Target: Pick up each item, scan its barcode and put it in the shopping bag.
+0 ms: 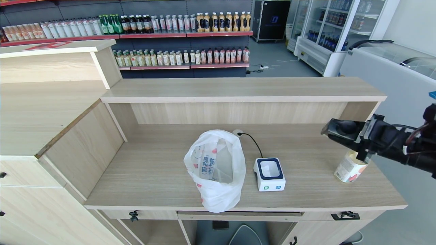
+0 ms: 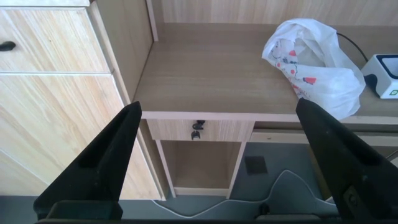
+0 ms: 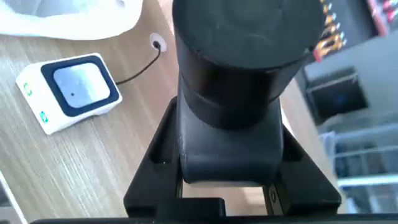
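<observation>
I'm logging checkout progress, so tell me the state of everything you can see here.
shopping bag: standing on the counter, mouth open.
scanner: face up on counter, window uncovered.
bottle: standing on counter, not bagged.
left gripper: open, empty.

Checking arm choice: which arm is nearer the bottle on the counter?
Right. The right end effector hangs just above the bottle; the left end effector sits low before the counter's left end, beyond the bag.
</observation>
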